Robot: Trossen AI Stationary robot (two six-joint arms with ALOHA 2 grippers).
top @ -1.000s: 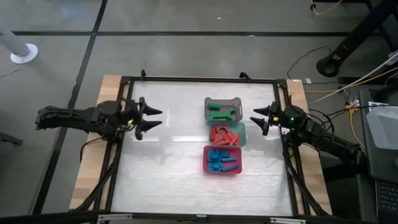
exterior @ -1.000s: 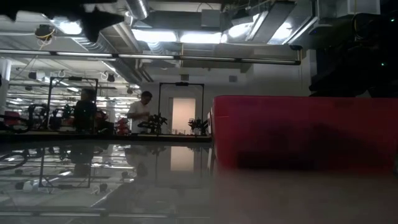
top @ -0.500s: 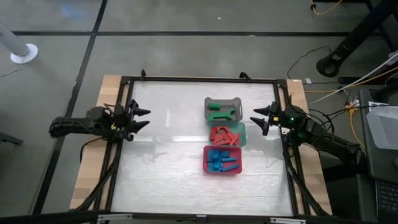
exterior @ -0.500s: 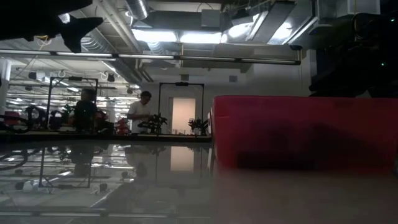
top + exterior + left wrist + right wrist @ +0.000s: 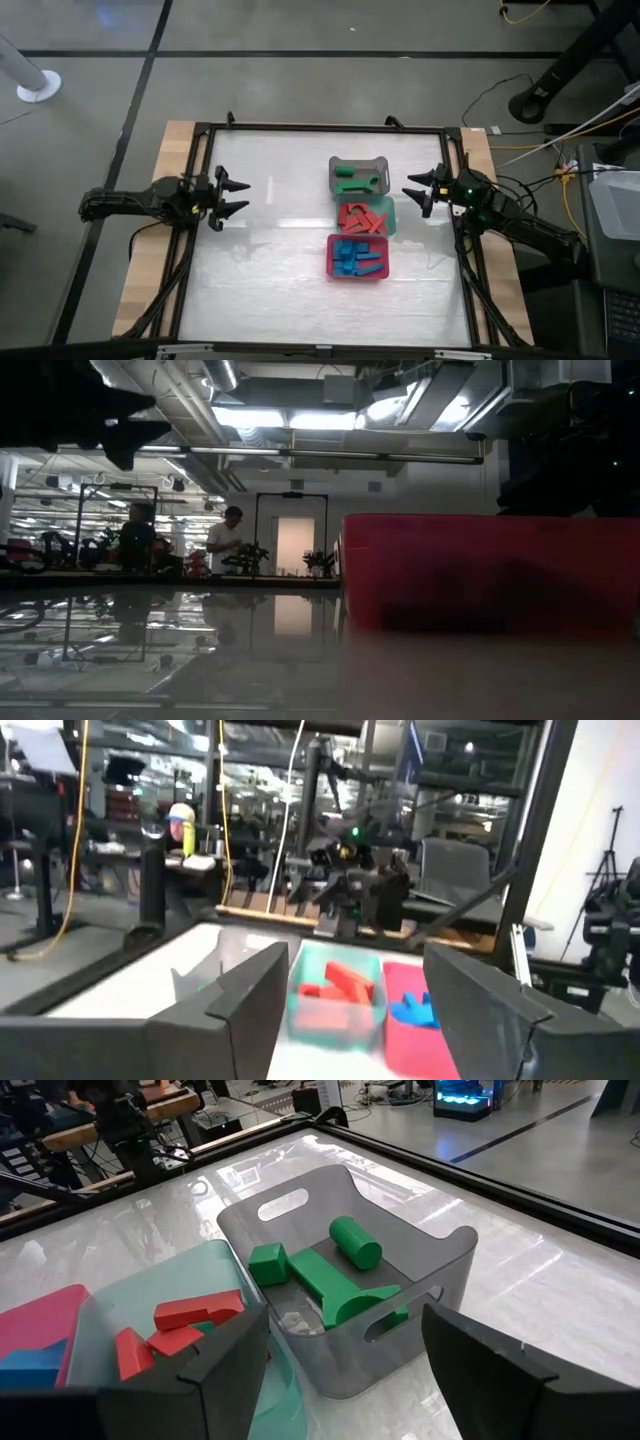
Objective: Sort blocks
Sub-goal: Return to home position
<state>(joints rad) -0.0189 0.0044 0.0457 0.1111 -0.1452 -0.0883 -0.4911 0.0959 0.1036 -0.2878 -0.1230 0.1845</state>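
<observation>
The blocks lie sorted in three trays right of the table's centre. Green blocks [image 5: 356,178] [image 5: 335,1275] lie in the grey tray [image 5: 358,161]. Red blocks [image 5: 361,217] [image 5: 338,982] fill the teal tray [image 5: 389,222], and blue blocks [image 5: 357,258] sit in the red tray [image 5: 330,256]. My left gripper [image 5: 240,197] is open and empty over the table's left side, pointing toward the trays. At the right edge my right gripper [image 5: 409,187] hangs open and empty, just right of the grey and teal trays.
A black frame [image 5: 330,127] rims the white tabletop. The red tray [image 5: 490,572] fills the right of the low view. Bare tabletop stretches between my left gripper and the trays. People stand far back in the room beyond the table.
My left gripper first drew back toward the table's left edge, then came forward a little toward the trays, staying open and empty. My right gripper and the trays kept still.
</observation>
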